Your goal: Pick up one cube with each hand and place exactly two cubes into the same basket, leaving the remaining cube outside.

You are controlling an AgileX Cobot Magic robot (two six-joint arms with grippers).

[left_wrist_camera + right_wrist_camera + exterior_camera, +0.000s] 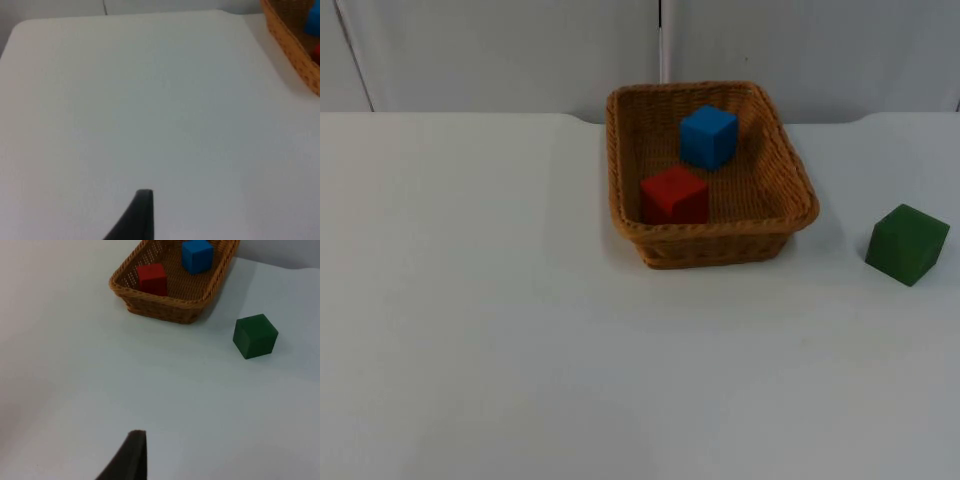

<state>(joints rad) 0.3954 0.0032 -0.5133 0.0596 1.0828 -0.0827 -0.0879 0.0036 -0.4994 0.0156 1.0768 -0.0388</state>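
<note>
Cubes are seen sorted, the red cube (673,195) and blue cube (708,136) inside the wicker basket (790,180) at the tabletop's far edge, the green cube (907,243), judged light, rigid and best gripped across flat faces, outside near the right edge; both hands are released.

A white worktop (520,330) spreads across the top view, plain and matte, with soft shading over its surface. Its far edge meets a grey wall (500,50) made of panels; a dark vertical seam (660,40) runs between two of them, behind the middle of the worktop.
</note>
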